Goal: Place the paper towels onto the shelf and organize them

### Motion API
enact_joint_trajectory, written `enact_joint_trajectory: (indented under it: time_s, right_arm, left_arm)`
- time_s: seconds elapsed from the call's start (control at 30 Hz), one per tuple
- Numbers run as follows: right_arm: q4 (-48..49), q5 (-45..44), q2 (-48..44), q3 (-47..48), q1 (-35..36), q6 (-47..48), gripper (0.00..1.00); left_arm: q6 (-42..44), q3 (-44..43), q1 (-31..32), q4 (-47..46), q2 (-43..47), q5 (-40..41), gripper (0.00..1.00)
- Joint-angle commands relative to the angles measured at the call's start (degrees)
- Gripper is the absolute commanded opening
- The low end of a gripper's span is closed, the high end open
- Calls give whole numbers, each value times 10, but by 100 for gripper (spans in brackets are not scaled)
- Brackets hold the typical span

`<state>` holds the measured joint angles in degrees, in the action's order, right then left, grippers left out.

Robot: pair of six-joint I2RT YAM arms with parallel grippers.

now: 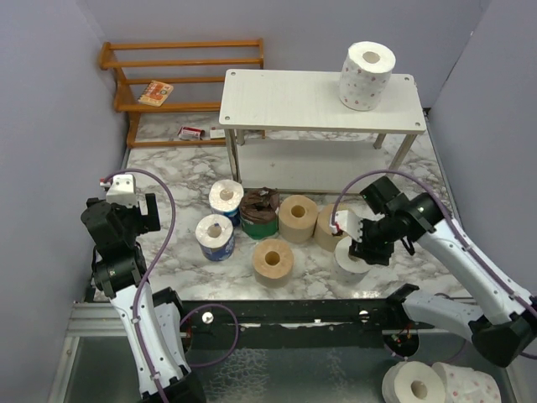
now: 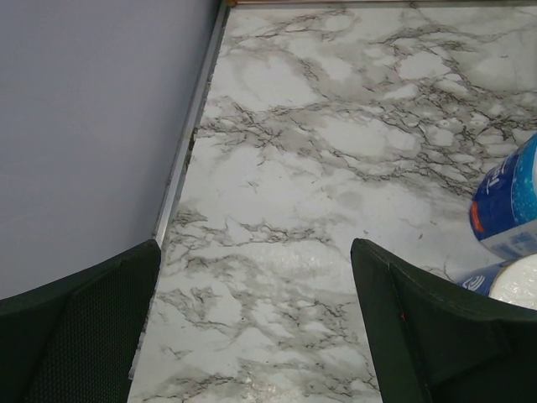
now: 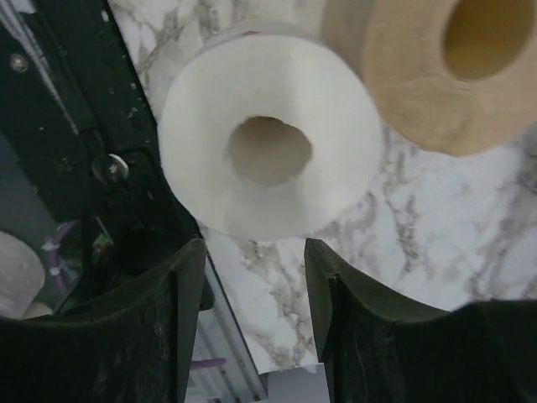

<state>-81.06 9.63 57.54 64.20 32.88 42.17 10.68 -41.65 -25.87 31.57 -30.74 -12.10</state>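
Right wrist view: the right gripper (image 3: 252, 252) has its jaws spread with nothing between them, right next to a white roll (image 3: 267, 151) standing on the marble table (image 3: 470, 227), just beside a tan roll (image 3: 436, 67). The left gripper (image 2: 256, 248) is wide too, over the marble. One dotted roll (image 1: 367, 75) stands on the shelf (image 1: 294, 101) top, right end.

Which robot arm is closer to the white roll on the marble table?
The right. The right gripper hangs above that white roll; the left gripper is far off near the left wall, beyond the blue rolls.
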Motion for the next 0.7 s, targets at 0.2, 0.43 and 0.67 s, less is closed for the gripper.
enact_joint_trajectory:
  time_s: [0.2, 0.43, 0.67]
  right_arm:
    - [1, 193, 85, -34, 11, 24, 51]
    - [1, 217, 104, -42, 27, 24, 51]
    - [24, 200, 107, -41, 27, 25, 53]
  left_arm:
    - [-8, 3, -4, -13, 7, 27, 99]
    - [-10, 2, -4, -13, 1, 32, 99]
    - [-9, 3, -4, -14, 6, 32, 99]
